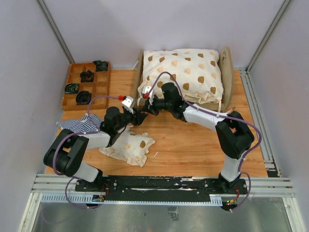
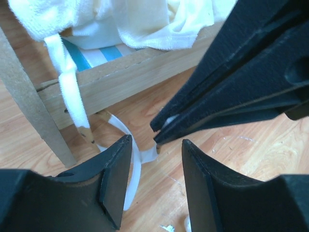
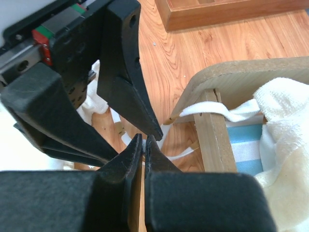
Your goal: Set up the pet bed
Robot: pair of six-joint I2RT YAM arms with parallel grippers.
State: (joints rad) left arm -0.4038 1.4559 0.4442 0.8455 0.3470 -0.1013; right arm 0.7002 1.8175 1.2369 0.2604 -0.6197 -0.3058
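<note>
The pet bed [image 1: 225, 72] stands at the back centre, its plywood frame [image 2: 125, 72] [image 3: 212, 130] holding a blue-and-white striped mattress [image 2: 96, 54] [image 3: 244, 147] under a cream bear-print quilt [image 1: 186, 70] [image 3: 285, 159]. A white ribbon tie [image 2: 137, 154] [image 3: 186, 153] trails from the quilt past the bed's front left corner onto the table. My right gripper [image 1: 146, 107] [image 3: 145, 140] is shut on the ribbon, above the table by that corner. Tip to tip with it, my left gripper [image 1: 140, 117] [image 2: 157, 141] is open, its fingers either side of the right gripper's tips.
A small bear-print pillow [image 1: 129, 147] lies on the table in front of the arms. A dark-striped cloth [image 1: 79, 124] sits at the left under my left arm. At the back left is a brown compartment tray [image 1: 87, 84] [image 3: 217, 14] with several dark items.
</note>
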